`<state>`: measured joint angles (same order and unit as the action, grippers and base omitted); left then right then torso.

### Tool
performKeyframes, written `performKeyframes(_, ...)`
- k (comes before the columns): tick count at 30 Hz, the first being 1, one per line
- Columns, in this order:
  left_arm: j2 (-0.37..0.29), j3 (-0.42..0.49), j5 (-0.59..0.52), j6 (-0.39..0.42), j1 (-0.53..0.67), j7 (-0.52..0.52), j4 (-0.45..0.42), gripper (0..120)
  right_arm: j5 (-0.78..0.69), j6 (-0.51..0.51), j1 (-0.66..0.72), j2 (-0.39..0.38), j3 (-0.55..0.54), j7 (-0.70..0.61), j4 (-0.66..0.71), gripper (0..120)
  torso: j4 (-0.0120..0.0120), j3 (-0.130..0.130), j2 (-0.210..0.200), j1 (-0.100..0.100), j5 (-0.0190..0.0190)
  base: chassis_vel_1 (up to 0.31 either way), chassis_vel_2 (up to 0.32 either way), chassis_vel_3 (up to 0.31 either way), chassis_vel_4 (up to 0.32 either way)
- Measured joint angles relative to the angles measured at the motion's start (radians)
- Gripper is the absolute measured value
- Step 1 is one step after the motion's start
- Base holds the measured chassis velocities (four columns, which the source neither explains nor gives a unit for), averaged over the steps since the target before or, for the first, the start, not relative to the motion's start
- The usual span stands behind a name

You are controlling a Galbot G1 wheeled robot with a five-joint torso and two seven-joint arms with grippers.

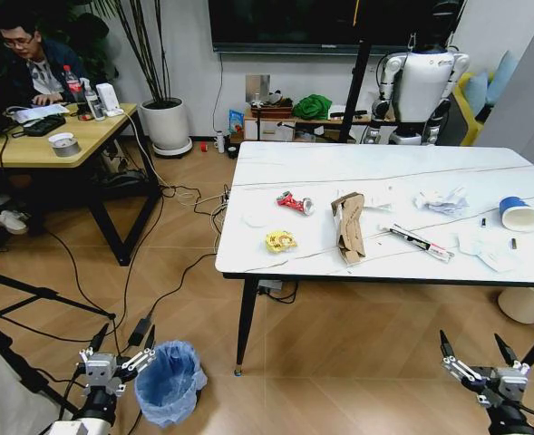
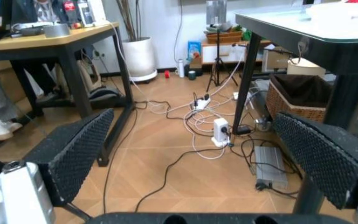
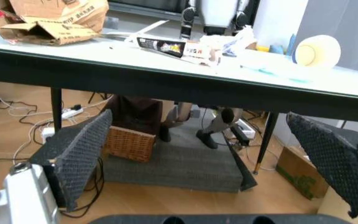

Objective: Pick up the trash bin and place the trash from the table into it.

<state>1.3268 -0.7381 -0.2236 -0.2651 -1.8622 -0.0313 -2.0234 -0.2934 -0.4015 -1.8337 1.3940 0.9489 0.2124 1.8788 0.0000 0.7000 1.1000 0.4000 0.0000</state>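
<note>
The trash bin (image 1: 169, 381), small, round and lined with a crinkled light-blue plastic bag, stands upright on the wood floor near the counter's front left leg. The white marble-look counter (image 1: 339, 163) carries the litter spread apart: a crushed red can (image 1: 294, 202), a yellow wrapper (image 1: 281, 240), and folded brown cardboard (image 1: 349, 227) near the middle. To the right lie a printed tube-like wrapper (image 1: 417, 242), crumpled white paper (image 1: 442, 201), a blue-and-white paper cup (image 1: 519, 213) on its side, and white sheets (image 1: 486, 249).
</note>
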Motion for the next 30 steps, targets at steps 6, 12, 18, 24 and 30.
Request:
performKeyframes(6, -0.005, -0.001, -0.018, -0.013, -0.004, 0.005, 0.009, 100, 0.024, -0.007, 0.005, 0.038, -0.005, 0.006, 0.002, 100, 0.0000, 0.000, 0.000, 0.000, 0.0000, 0.000, 0.000, 0.000, 0.000)
performKeyframes(12, -0.007, 0.000, -0.039, -0.014, -0.013, 0.005, 0.006, 100, 0.030, -0.019, 0.011, 0.060, -0.009, 0.014, -0.005, 100, -0.0001, 0.000, 0.000, 0.000, 0.0000, 0.000, 0.000, 0.000, 0.000)
performKeyframes(18, -0.004, -0.009, -0.059, -0.018, -0.018, 0.005, 0.006, 100, 0.027, -0.023, 0.019, 0.062, -0.008, 0.014, -0.016, 100, 0.0000, 0.000, 0.000, 0.000, 0.0000, 0.000, 0.000, 0.000, 0.000)
performKeyframes(24, 0.004, -0.011, -0.059, -0.024, -0.012, 0.005, 0.017, 100, 0.023, -0.022, 0.028, 0.057, -0.010, 0.014, -0.021, 100, 0.0000, 0.000, 0.000, 0.000, 0.0000, 0.000, 0.000, 0.000, 0.000)
performKeyframes(30, 0.011, -0.015, -0.017, -0.027, 0.002, 0.020, 0.028, 100, 0.005, -0.015, 0.041, 0.048, -0.011, 0.012, -0.026, 100, 0.0000, 0.000, 0.000, 0.000, 0.0000, 0.000, 0.000, 0.000, 0.000)
